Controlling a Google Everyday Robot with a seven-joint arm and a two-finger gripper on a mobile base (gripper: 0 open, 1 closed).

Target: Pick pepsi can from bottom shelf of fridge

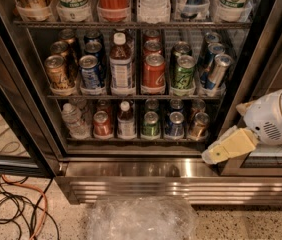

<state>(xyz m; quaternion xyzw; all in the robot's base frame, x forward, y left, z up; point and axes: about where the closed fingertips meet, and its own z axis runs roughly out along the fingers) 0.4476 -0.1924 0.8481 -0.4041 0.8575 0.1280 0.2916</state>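
The fridge [146, 186] stands open in front of me. On its bottom shelf [131, 140] the pepsi can [175, 124], short and dark blue with a silver top, stands in the front row. A green can [150, 125] is to its left and a brown-gold can [199, 125] to its right. My gripper [212, 155], cream-coloured on a white arm [276, 116], is at the right in front of the door frame. It is a little below shelf level, to the right of the pepsi can and apart from it.
A red can [102, 123], a small bottle [126, 120] and a water bottle [72, 119] stand further left on the bottom shelf. The rack above [131, 97] holds several cans. Crumpled clear plastic [138, 218] lies on the floor in front, with cables [16, 209] at the left.
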